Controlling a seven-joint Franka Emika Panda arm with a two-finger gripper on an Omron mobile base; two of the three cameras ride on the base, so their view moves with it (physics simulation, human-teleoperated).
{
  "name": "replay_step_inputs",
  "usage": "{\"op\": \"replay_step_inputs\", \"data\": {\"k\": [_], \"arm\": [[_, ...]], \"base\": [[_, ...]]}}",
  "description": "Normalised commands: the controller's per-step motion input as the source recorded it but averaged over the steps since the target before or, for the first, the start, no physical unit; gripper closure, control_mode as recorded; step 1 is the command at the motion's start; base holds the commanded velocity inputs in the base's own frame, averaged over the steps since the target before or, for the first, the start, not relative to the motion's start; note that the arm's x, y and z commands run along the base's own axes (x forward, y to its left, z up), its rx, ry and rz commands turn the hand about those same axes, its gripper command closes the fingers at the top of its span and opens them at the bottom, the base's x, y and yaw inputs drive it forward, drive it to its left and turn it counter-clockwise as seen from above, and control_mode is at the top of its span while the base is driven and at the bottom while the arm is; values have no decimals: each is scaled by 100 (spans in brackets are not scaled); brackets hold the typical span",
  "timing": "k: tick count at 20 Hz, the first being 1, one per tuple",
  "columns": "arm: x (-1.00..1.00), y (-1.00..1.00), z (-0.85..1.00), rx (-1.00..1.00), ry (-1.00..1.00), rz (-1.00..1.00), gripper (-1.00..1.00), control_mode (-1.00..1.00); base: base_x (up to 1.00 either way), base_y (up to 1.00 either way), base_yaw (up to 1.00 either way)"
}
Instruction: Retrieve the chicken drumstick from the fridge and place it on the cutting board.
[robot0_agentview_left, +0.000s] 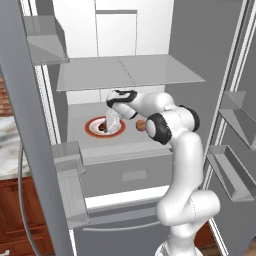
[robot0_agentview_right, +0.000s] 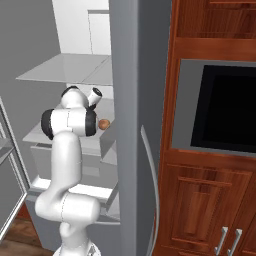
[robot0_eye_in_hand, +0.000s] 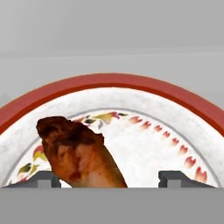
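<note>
- Fridge (robot0_agentview_left: 190, 60) stands with both its doors swung wide, and everything below I place against it: white inside, grey see-through shelves, bins on the doors, a drawer under the shelf I work at.
- Wooden cabinets (robot0_agentview_right: 210, 200) with a dark-fronted oven (robot0_agentview_right: 222, 110) set in them stand just beside the fridge, past its open door in the right base view.
- My arm (robot0_agentview_left: 182, 165) rises in front of the fridge's drawer and bends in over the shelf above that drawer.
- Plate (robot0_agentview_left: 95, 129), white with a red rim and a ring of small painted leaves, lies flat on that fridge shelf, toward the fridge's left side as the left base view shows it.
- My gripper (robot0_eye_in_hand: 116, 179) hangs tilted down over the plate, inside the fridge, under the next shelf up. Its two dark tips stand well apart, nearly as wide as they go. They hold nothing.
- Drumstick (robot0_eye_in_hand: 78, 155), brown and roasted, lies on the plate in the fridge. In the hand view its thick end sits between my tips, close by the left one and well apart from the right one. Whether the left tip touches the meat I cannot tell.
- Round brown ball of food (robot0_agentview_left: 141, 125) sits on the same fridge shelf, just beside the plate and off it, nearer the fridge's middle, partly behind my arm's dark joint.
</note>
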Motion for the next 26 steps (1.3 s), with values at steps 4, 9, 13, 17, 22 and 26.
{"op": "replay_step_inputs", "data": {"k": [4, 9, 13, 17, 22, 26], "arm": [[0, 2, 0, 0, 0, 1, 100, -100], [0, 0, 0, 0, 0, 0, 100, -100], [0, 0, 0, 0, 0, 0, 100, -100], [0, 0, 0, 0, 0, 0, 100, -100], [0, 0, 9, 0, 0, 0, 100, -100], [0, 0, 8, 0, 0, 0, 100, -100]], "base": [[0, 0, 0], [0, 0, 0], [0, 0, 0], [0, 0, 0], [0, 0, 0], [0, 0, 0]]}}
